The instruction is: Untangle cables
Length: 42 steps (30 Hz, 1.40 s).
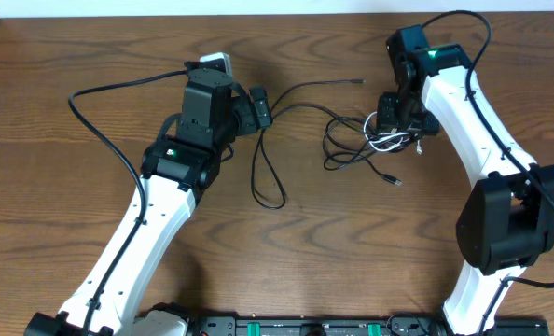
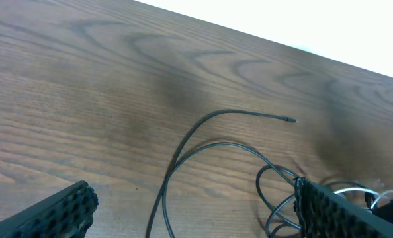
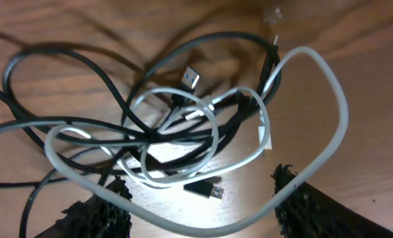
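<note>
Left fingers stood wide open. Right fingers, also apart, straddled the tangled cables at 2 o'clock

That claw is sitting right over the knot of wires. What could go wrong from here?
The right gripper stands open around a white cable loop that weaves through the black cables; pulling it might tighten the knot. Closing here could also catch several strands and drag the whole bundle. The left gripper is open and holds nothing, so the pile may just slide across the table.
</note>
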Available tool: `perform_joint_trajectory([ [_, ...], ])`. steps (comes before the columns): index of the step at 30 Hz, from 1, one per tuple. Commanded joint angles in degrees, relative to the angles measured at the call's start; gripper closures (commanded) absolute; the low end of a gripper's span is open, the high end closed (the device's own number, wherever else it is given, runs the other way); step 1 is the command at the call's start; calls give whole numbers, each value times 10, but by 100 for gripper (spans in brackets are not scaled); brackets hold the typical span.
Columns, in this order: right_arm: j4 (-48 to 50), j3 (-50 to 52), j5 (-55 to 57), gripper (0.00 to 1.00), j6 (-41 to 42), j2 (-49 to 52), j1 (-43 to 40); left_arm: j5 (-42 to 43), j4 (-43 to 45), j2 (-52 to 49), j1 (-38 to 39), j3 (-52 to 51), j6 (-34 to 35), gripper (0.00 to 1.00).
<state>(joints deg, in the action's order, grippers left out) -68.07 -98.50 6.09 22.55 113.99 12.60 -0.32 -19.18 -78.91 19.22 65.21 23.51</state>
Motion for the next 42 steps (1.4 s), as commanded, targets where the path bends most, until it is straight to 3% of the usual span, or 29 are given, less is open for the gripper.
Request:
perform_joint_trajectory([
  [1,7,6,10,32,1,17,-3,-3,-3,3,-3,10,-10,3],
  [7,15,7,8,31,14,33,-18,-3,-5,3,-3,10,-10,3],
  [15,-1,8,7,32,105,35,-50,-3,-12,3,-3,10,-10,3],
  [27,2,18,-49,38,122,55,-54,-3,-14,3,-3,10,-10,3],
  [29,2,18,-57,44,126,65,-54,-3,-14,3,-3,10,-10,3],
  [34,13,18,-77,69,126,71,-55,-3,-14,3,-3,10,-10,3],
  [37,9,13,-82,94,125,68,-55,-3,-14,3,-3,10,-10,2],
  [38,5,10,-82,99,125,66,-55,-3,-14,3,-3,10,-10,2],
  [42,-3,-14,-82,99,96,48,-55,-3,-14,3,-3,10,-10,2],
])
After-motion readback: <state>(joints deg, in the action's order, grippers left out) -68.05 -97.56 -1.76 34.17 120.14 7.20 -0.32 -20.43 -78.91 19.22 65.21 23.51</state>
